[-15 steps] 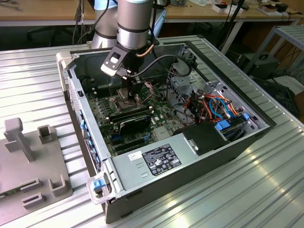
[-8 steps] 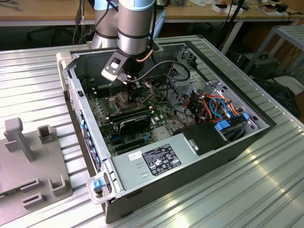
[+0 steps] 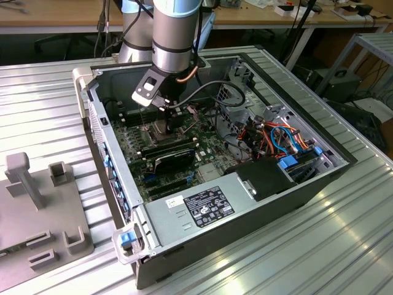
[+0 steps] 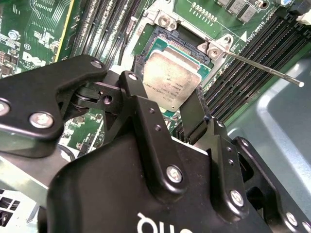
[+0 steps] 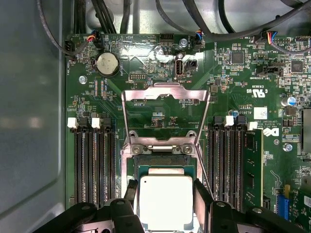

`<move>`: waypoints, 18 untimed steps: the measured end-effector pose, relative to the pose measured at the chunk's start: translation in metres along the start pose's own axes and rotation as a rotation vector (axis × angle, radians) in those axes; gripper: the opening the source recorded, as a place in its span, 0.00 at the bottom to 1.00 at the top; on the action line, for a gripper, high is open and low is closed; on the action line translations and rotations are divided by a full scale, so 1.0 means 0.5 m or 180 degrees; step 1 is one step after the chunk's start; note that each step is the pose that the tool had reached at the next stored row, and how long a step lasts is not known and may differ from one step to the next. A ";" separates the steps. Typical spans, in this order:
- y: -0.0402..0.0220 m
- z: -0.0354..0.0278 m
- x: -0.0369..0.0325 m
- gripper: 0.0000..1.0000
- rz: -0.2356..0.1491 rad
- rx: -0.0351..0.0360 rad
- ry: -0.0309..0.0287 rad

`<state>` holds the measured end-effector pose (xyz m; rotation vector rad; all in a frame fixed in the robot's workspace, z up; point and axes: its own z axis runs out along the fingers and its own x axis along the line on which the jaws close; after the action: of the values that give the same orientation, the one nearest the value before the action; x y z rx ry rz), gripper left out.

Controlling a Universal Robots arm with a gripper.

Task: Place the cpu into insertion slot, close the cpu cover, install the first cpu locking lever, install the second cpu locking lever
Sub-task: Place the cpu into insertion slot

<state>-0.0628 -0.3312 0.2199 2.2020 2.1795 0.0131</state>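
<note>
Metal table point(image 3: 344, 233) is carrying the computer case point(image 3: 258, 209), with the gripper point(image 3: 166, 120) reaching inside in the exterior view. I am seeing it pinching the cpu point(image 5: 165, 201) point(image 4: 171, 82) at the insertion slot point(image 5: 164, 166) in both wrist views; the first wrist view is adding the cpu cover point(image 5: 165, 92) flipped open.

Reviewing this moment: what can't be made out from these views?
Both wrist views: the black gripper hides part of the small square silver-tan cpu, so whether it sits fully in the black-rimmed insertion slot is unclear.
First wrist view: the thin silver cpu cover is open; its tilt cannot be judged.
Exterior view: the grey arm blocks the socket area; the thin wire locking lever is too small to follow.
</note>
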 end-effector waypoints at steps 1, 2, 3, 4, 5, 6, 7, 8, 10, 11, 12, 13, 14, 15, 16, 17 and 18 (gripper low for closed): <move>0.000 0.000 0.000 0.55 0.0000 0.0000 0.0000; 0.000 0.000 0.000 0.55 0.0000 0.0000 0.0000; 0.000 0.000 0.000 0.55 0.0000 0.0000 0.0000; 0.000 0.000 0.000 0.55 0.0000 0.0000 0.0000; 0.000 0.000 0.000 0.55 0.0000 0.0000 0.0000; 0.000 0.000 0.000 0.55 0.0000 0.0000 0.0000; 0.000 0.000 0.000 0.55 0.0000 0.0000 0.0000; 0.000 0.001 0.000 0.55 0.0000 -0.0001 0.0001; 0.000 0.005 0.000 0.55 -0.0001 0.0000 0.0000; 0.000 0.007 0.001 0.55 -0.0001 0.0000 0.0000; 0.000 0.008 0.001 0.55 -0.0001 0.0000 0.0001; 0.000 0.011 0.001 0.55 -0.0002 0.0000 0.0000; 0.000 0.012 0.001 0.55 -0.0002 0.0000 0.0000; 0.000 0.014 0.001 0.55 -0.0002 0.0000 0.0000; 0.000 0.016 0.001 0.55 -0.0002 0.0000 0.0000; 0.000 0.019 0.002 0.55 -0.0002 0.0000 0.0000; -0.001 0.021 0.002 0.55 -0.0002 0.0000 0.0000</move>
<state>-0.0627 -0.3304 0.2092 2.2013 2.1802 0.0132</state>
